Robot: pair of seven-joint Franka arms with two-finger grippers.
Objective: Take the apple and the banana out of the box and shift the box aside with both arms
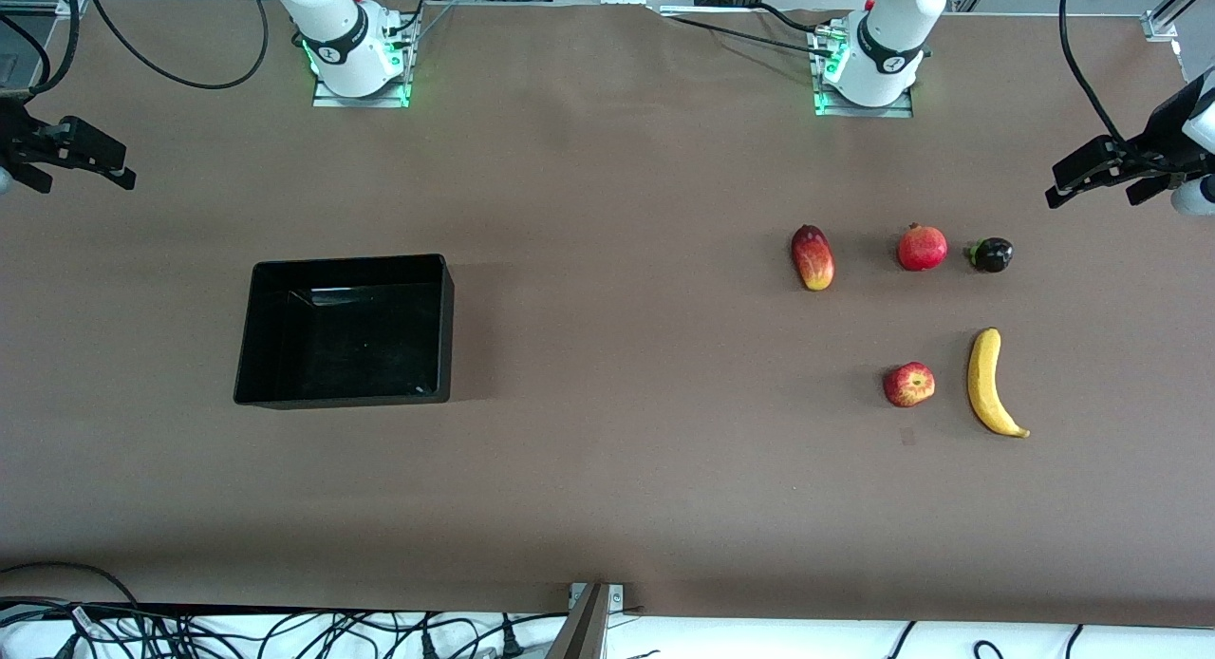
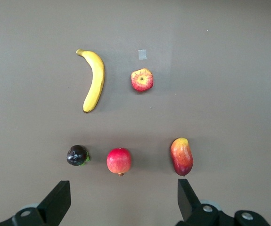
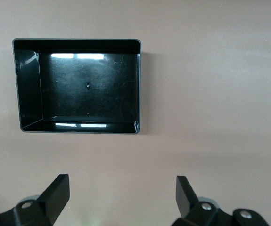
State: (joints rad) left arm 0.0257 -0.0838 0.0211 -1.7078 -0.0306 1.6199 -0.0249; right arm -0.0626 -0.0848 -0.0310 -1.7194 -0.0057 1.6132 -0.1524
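both views split: left wrist fruits (image 2: 142, 79), right wrist box (image 3: 137, 84)

The brown table (image 1: 607, 507) carries a black box (image 1: 344, 329), apple (image 1: 909, 385), banana (image 1: 987, 384), mango (image 1: 813, 257), pomegranate (image 1: 923, 248) and a dark fruit (image 1: 992, 254).

Left gripper (image 1: 1092, 179): arm cut off by front view's edge at left arm's end of table; in left wrist view only finger (image 2: 57, 202) tips show, wide apart.
Right gripper (image 1: 81, 160): arm likewise cut off at right arm's end.
Small pale patch (image 1: 907, 437) just nearer than apple (image 1: 909, 385): too small to identify.
Both arms' upper links cropped above bases.
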